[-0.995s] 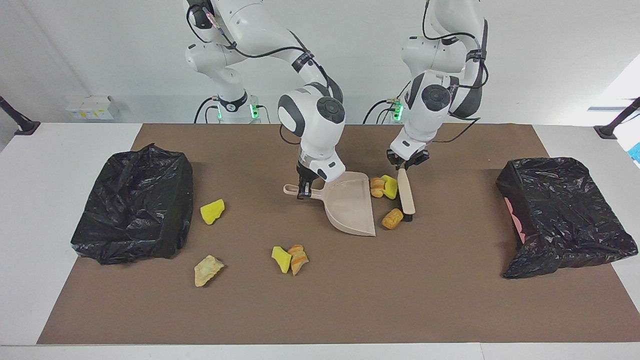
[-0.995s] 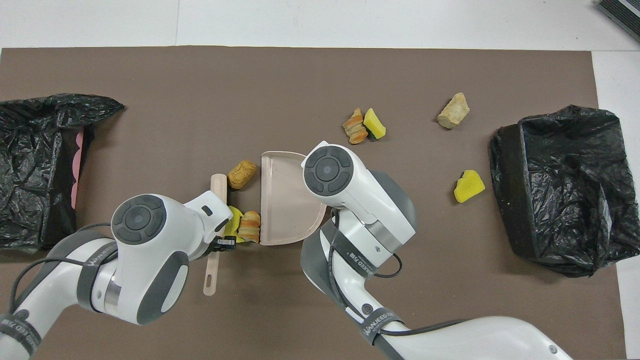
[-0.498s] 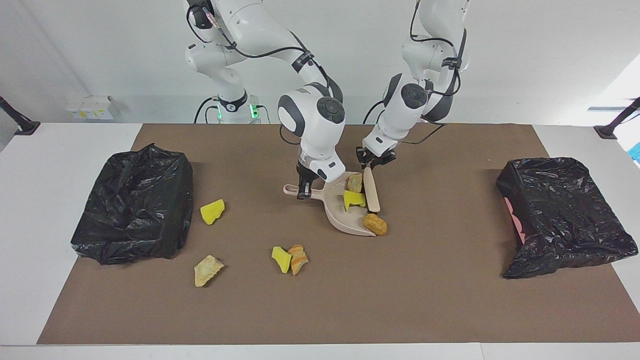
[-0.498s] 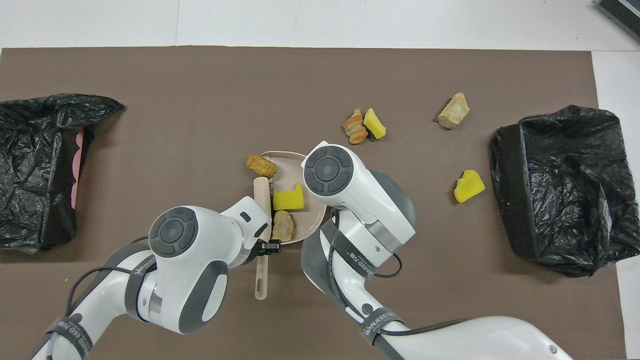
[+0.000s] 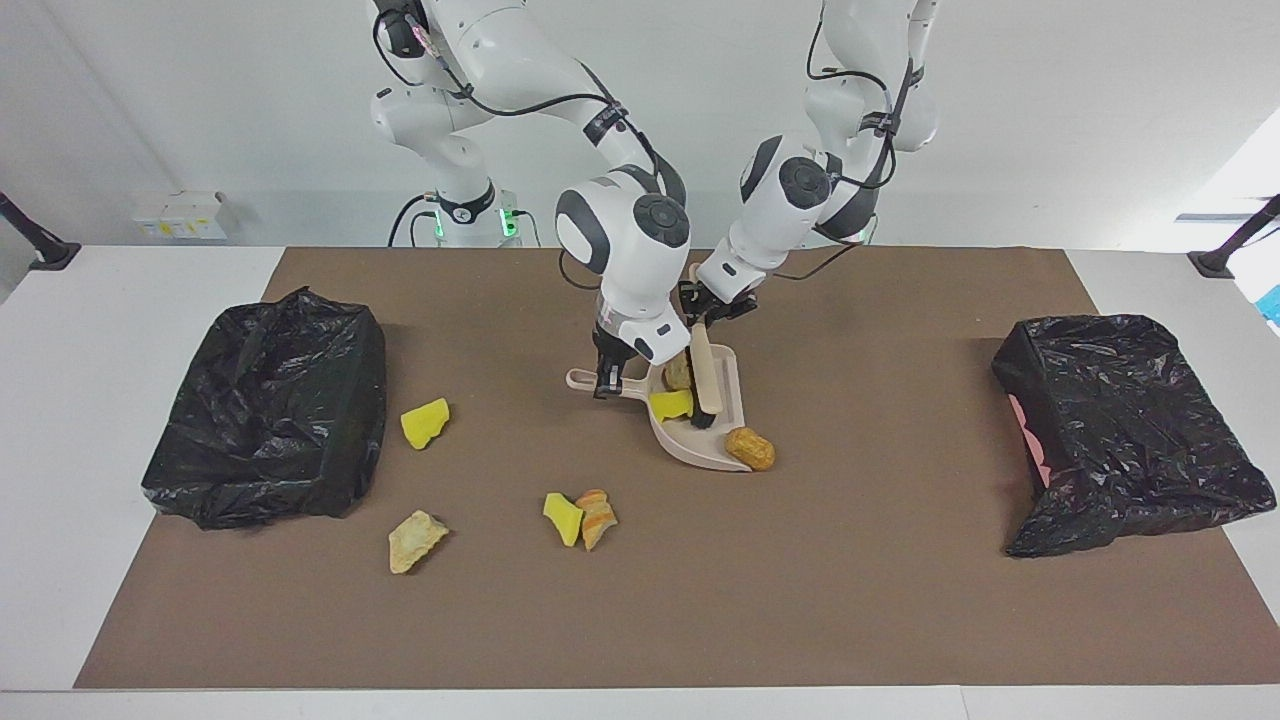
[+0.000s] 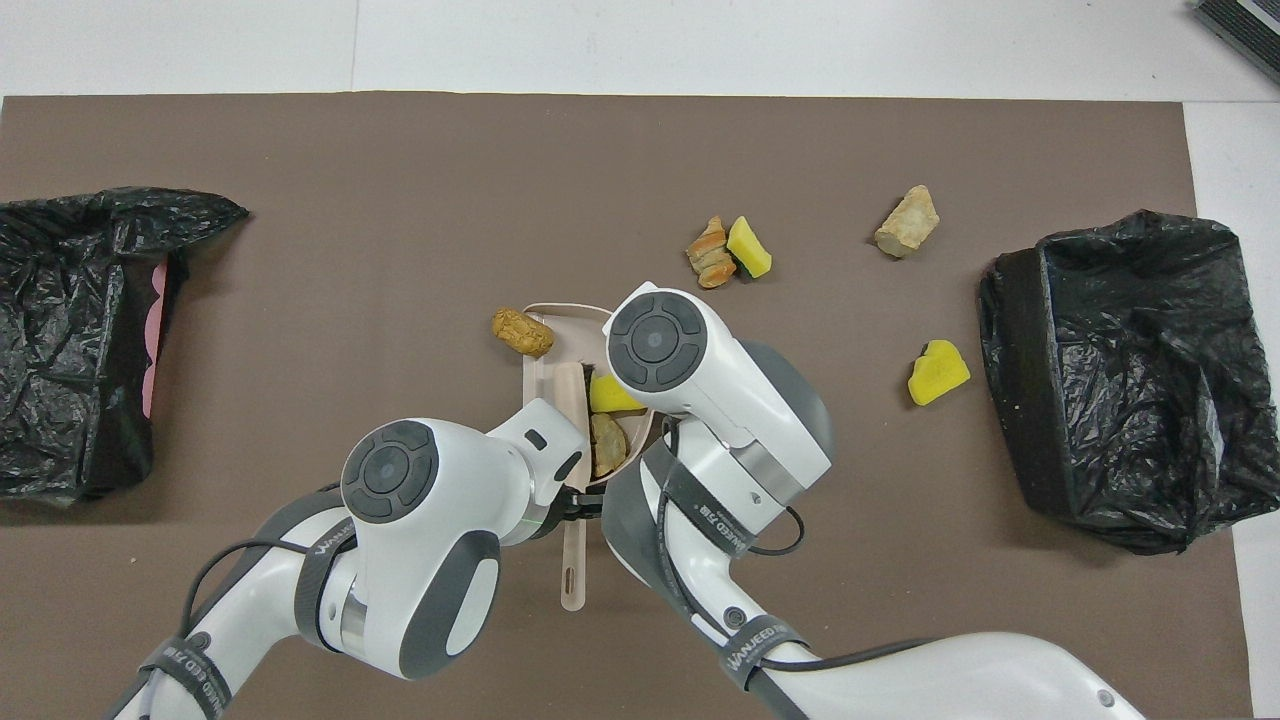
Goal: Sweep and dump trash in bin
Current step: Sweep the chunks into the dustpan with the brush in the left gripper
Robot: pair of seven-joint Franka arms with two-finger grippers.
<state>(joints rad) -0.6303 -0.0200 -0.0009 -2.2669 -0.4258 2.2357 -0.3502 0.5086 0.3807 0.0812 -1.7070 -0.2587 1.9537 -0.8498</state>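
We see the right pincer (image 5: 608,384) clamped on the handle of the beige dustpan (image 5: 722,388), which rests on the brown mat (image 5: 700,600) at mid table. The left pincer (image 5: 706,312) is clamped on a brush (image 5: 706,380) whose head lies inside the dustpan. In the dustpan sit 1 yellow sponge chunk (image 5: 671,404) and 1 tan piece (image 5: 679,373). 1 orange bread piece (image 5: 750,449) lies at the dustpan's open lip. Farther from the robots than the dustpan lie 4 more scraps (image 5: 580,517). 1 black-bagged bin (image 5: 265,410) stands well apart from the dustpan toward the right arm's end, another bin (image 5: 1130,430) toward the left arm's end.
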